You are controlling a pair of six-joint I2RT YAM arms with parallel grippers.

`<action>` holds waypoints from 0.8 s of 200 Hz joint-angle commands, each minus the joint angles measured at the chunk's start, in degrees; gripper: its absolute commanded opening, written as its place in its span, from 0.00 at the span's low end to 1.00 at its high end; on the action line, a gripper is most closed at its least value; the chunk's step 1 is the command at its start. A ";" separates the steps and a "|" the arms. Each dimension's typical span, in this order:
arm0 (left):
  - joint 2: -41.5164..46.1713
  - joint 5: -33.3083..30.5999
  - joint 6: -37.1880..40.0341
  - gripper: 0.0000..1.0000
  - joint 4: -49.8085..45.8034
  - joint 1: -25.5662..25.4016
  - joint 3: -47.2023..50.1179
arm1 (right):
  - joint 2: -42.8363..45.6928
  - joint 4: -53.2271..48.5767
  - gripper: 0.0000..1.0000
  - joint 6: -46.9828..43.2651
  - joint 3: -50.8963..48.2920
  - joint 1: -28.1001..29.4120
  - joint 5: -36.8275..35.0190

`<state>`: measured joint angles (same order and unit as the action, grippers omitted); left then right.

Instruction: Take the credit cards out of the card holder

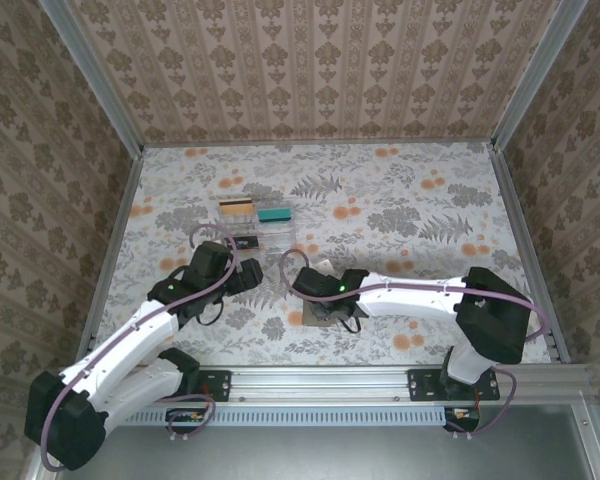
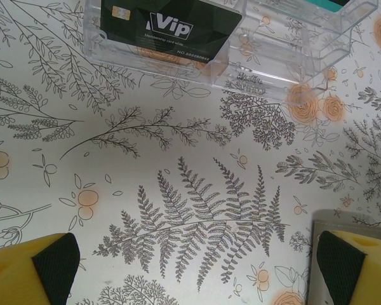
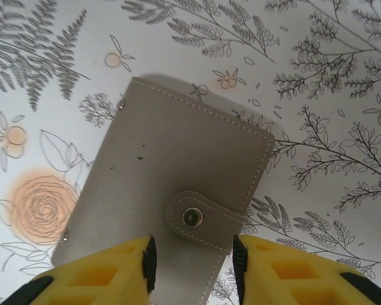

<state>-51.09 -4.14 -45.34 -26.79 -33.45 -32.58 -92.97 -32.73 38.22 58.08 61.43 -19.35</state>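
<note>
The card holder [image 3: 178, 165] lies shut on the table, a flat grey-brown wallet whose side tab [image 3: 203, 219] is snapped closed. In the top view the card holder [image 1: 327, 316] shows partly under the right arm, near the front middle. My right gripper [image 3: 193, 260] is open just above it, its fingers [image 3: 114, 270] standing either side of the tab with nothing held. My left gripper [image 2: 197, 267] is open wide over bare tablecloth, just short of the clear tray. A black VIP card [image 2: 171, 28] stands in that tray. No card shows in the shut holder.
The clear plastic tray [image 1: 280, 236] sits left of centre and holds a gold card [image 1: 236, 207], a teal card [image 1: 275, 214] and the black card [image 1: 245, 241]. Metal rails and patterned walls bound the floral table. A grey corner [image 2: 336, 225] shows beside the left gripper's right finger.
</note>
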 commanded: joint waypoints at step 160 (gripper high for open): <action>0.13 3.82 -2.06 1.00 1.84 -4.01 -0.10 | -7.97 -0.01 0.09 -0.01 2.56 -0.04 -0.76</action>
<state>-49.58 -2.31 -46.41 -26.41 -36.12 -31.53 -100.14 -32.91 38.37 60.80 61.39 -19.99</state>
